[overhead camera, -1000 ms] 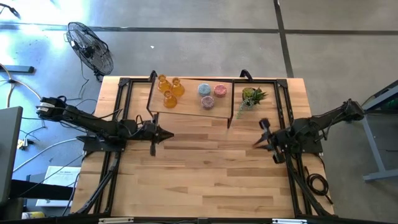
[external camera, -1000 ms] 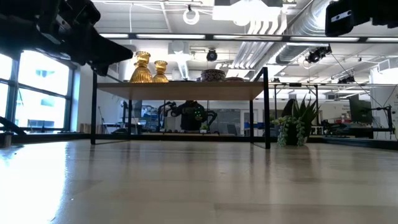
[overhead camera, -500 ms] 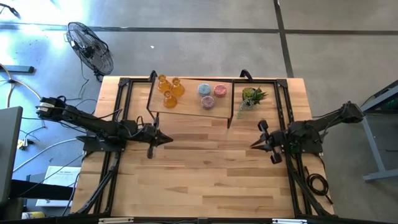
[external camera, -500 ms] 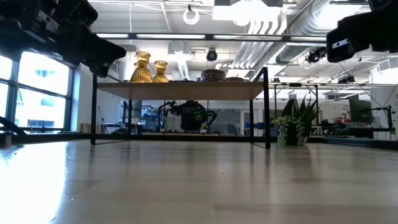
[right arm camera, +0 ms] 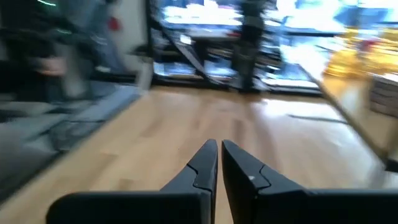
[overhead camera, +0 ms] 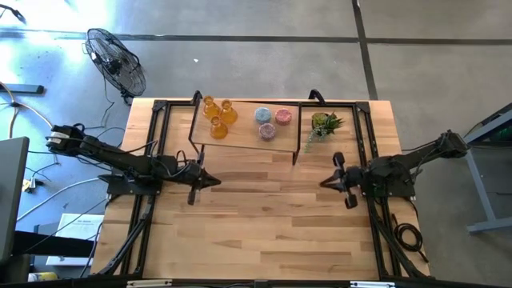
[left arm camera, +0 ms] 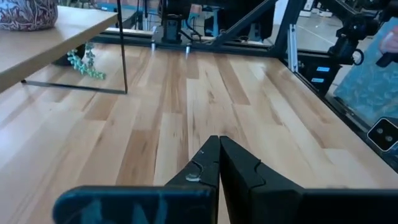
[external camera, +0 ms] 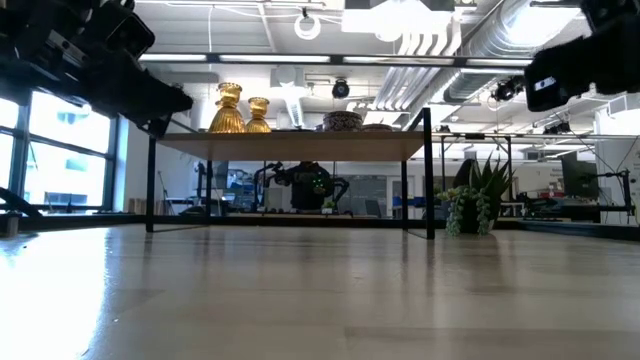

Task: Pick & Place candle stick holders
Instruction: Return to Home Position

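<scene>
Three amber bottle-like candle stick holders and three squat round ones, blue-grey, pink and mauve, stand on a small raised wooden shelf at the table's far side. In the low view the amber ones show on the shelf top. My left gripper is shut and empty over the table's left middle, pointing right. My right gripper is shut and empty over the right middle, pointing left. Both shut tips show in their wrist views.
A small green potted plant stands right of the shelf. Black metal frames run along the table's left and right sides. Bare wooden table lies between and in front of the grippers. A fan stands on the floor beyond.
My right gripper has come down a little and turned slightly, now pointing left at the table's middle. My left gripper has moved slightly toward the near edge.
</scene>
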You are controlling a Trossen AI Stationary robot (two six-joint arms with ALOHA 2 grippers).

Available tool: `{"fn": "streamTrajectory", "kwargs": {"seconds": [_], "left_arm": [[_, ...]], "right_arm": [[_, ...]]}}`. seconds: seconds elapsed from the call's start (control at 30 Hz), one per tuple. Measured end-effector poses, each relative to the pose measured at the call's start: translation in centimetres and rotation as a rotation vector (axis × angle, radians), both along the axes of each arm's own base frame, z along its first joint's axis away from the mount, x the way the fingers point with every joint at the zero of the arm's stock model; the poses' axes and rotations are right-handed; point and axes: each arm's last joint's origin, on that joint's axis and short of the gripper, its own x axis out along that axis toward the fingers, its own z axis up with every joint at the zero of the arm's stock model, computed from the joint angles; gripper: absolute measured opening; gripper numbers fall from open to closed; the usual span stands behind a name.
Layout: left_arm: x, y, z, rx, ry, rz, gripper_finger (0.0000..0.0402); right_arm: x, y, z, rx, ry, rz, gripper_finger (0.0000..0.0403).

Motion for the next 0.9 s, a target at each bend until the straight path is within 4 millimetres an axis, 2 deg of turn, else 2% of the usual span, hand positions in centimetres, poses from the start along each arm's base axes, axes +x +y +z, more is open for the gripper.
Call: {"fn": "streamTrajectory", "kwargs": {"seconds": [0.13,0.53,0.63,0.8,0.9], "left_arm": [[-0.14,0.03,-0.31,-0.010,0.009,0.002,0.0001],[-0.18,0.03,-0.37,-0.013,0.010,0.000,0.0001],[-0.17,0.02,-0.36,-0.026,0.010,0.001,0.0001],[-0.16,0.01,-0.28,-0.030,0.002,-0.003,0.0001],[-0.16,0.00,-0.24,-0.031,-0.003,-0.004,0.0001]], "right_arm": [[0.01,-0.40,-0.56,-0.073,0.046,-0.131,0.0023],[0.03,-0.49,-0.37,-0.090,0.026,-0.165,0.0049],[0.01,-0.32,-0.43,-0.169,0.020,-0.103,0.0053],[-0.13,0.35,-0.40,-0.262,-0.027,0.139,0.0053],[-0.09,0.29,-0.22,-0.333,-0.061,0.120,0.0053]]}}
